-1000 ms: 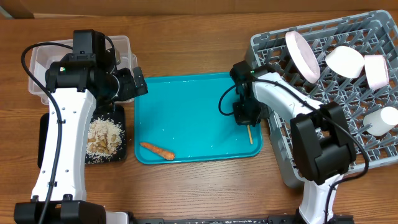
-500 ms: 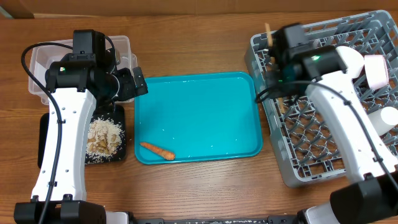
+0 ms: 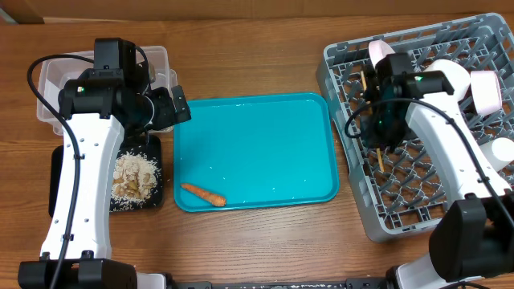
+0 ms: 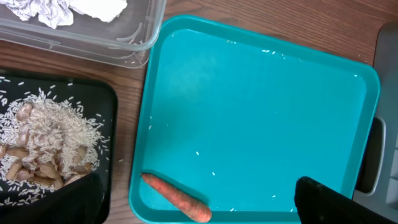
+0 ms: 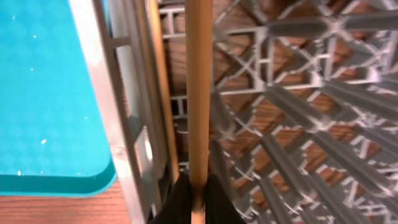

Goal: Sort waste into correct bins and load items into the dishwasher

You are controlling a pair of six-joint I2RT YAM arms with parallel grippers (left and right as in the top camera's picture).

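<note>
From overhead, the left jaws hang over the corner where the clear tub (image 3: 48,76) meets the black tray (image 3: 55,181), which holds food scraps (image 3: 135,177). The teal tray (image 3: 265,136) lies mid-counter, with the carrot piece (image 3: 202,193) near its front left corner. At the right, the right jaws are closed on a chopstick (image 3: 377,156) above the near-left part of the dish rack (image 3: 418,205). A plate (image 3: 380,50) and bowls (image 3: 446,79) stand along the rack's far side.

The left wrist view shows the left jaws spread wide with nothing between them, one dark finger at each lower corner. Crumpled tissue (image 4: 50,9) sits in the tub, the scraps fill the black tray, and the carrot lies at the teal tray's near edge.

The right wrist view shows the right jaws pinched tight on one chopstick, which runs straight up the frame over the rack's lattice just inside its wall. A second stick runs close beside it on the left; whether it is also gripped cannot be told. The teal tray's corner lies just beyond the rack wall.
</note>
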